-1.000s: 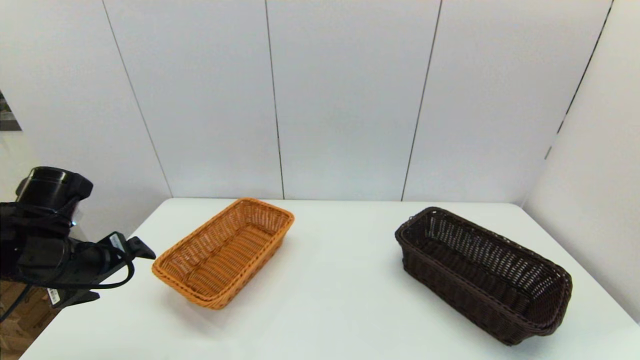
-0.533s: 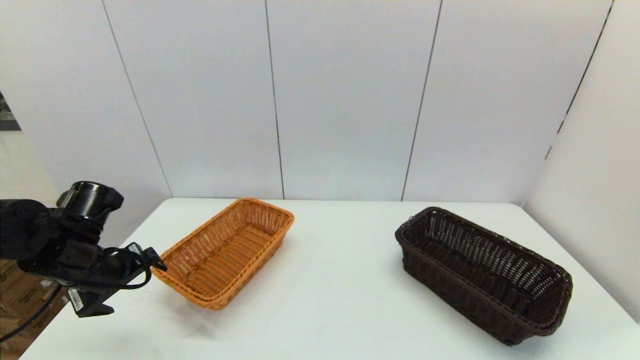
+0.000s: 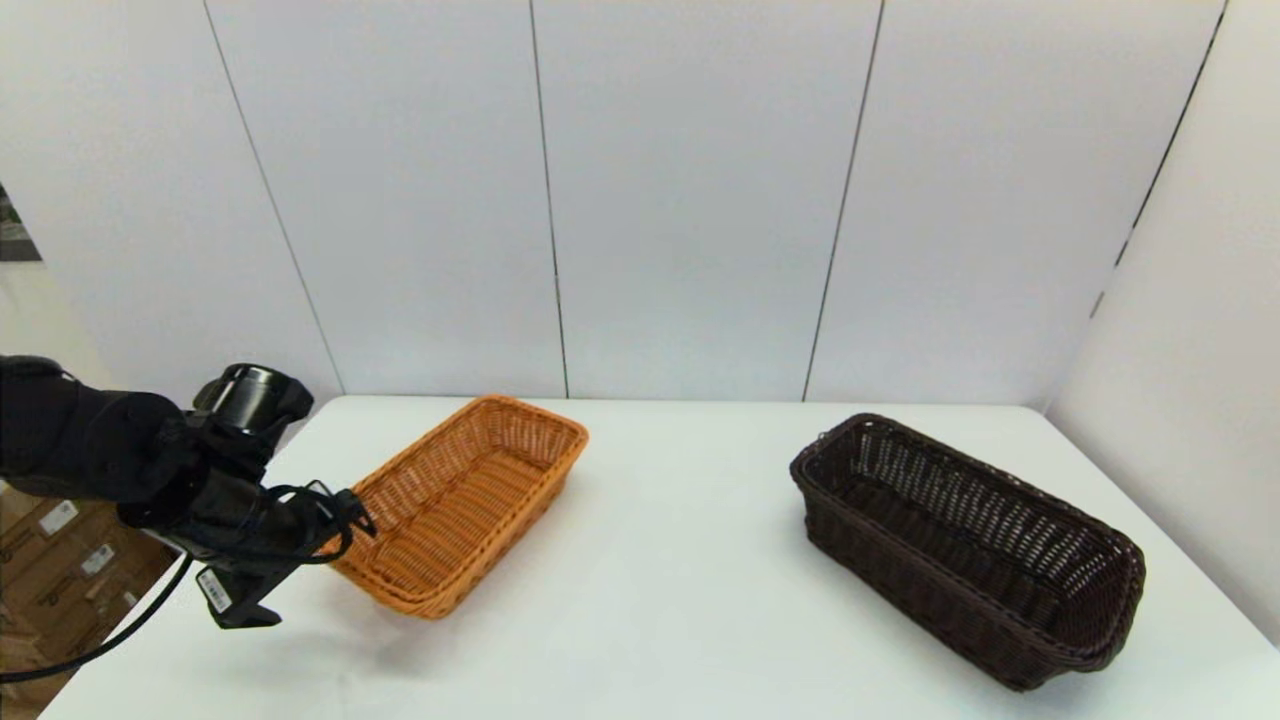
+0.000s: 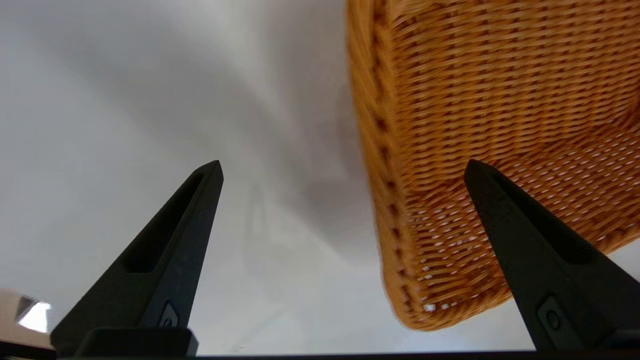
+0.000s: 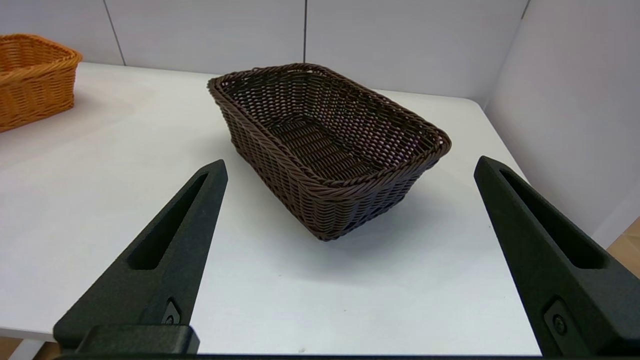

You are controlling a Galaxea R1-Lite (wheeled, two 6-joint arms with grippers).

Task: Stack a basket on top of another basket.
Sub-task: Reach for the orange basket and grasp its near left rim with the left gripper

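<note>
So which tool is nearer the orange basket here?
Left. The left tool is open at the orange basket, straddling its near-left rim. The right tool, also open, faces the dark basket across the table.

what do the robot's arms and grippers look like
The left arm is black with a glossy cylindrical joint, a looping black cable and a white barcode label. Both the left gripper and right gripper have two long, matte black, tapered fingers with slotted recesses.
</note>
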